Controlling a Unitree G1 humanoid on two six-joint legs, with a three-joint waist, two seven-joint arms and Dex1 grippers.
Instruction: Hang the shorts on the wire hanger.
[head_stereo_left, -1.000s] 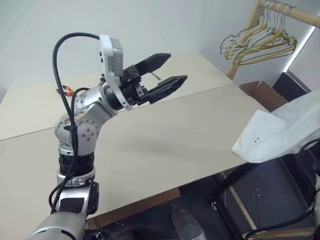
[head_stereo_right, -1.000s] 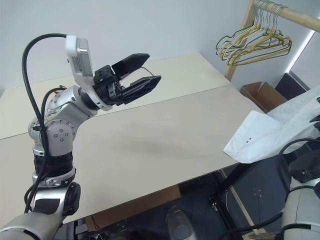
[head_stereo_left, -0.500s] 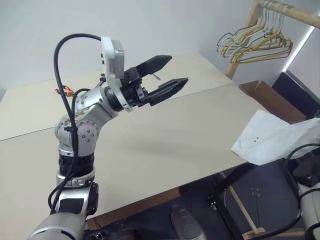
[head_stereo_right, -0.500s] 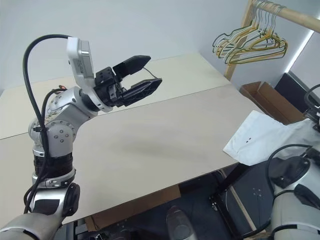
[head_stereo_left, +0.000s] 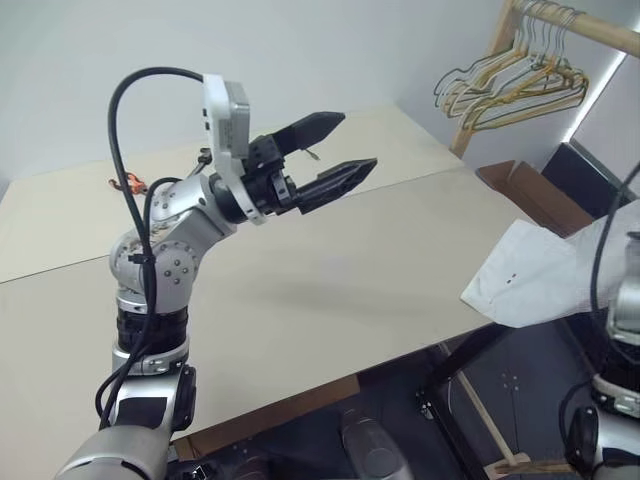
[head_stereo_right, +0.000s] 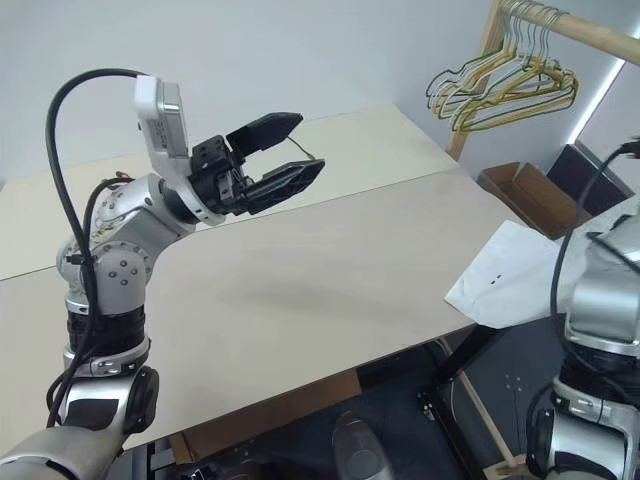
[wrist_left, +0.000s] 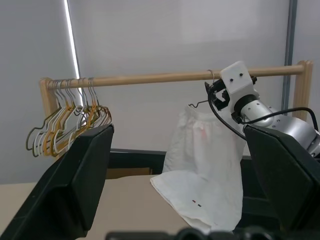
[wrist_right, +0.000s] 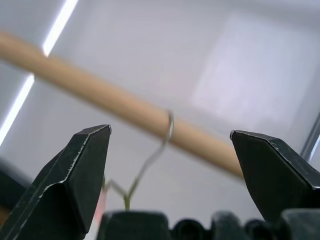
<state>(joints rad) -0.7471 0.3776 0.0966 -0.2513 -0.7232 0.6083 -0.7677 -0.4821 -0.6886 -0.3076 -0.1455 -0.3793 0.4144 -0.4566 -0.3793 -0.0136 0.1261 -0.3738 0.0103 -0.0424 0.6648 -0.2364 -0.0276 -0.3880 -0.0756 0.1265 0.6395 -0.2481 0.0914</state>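
My left gripper hangs spread and empty above the table. My right gripper gapes beside the wire hanger, which carries the shorts on the rail

Left arm: silver-grey metal housings, rounded joint shells with small dark screws, black ribbed collar lower down. Thick black cable looped from the forearm up to a white boxy camera module on the wrist. Small orange clip on the table behind the elbow. Left gripper had two black tapered fingers on a black base. Right arm was the same silver, with thin black cables; its white wrist module showed in the left wrist view.
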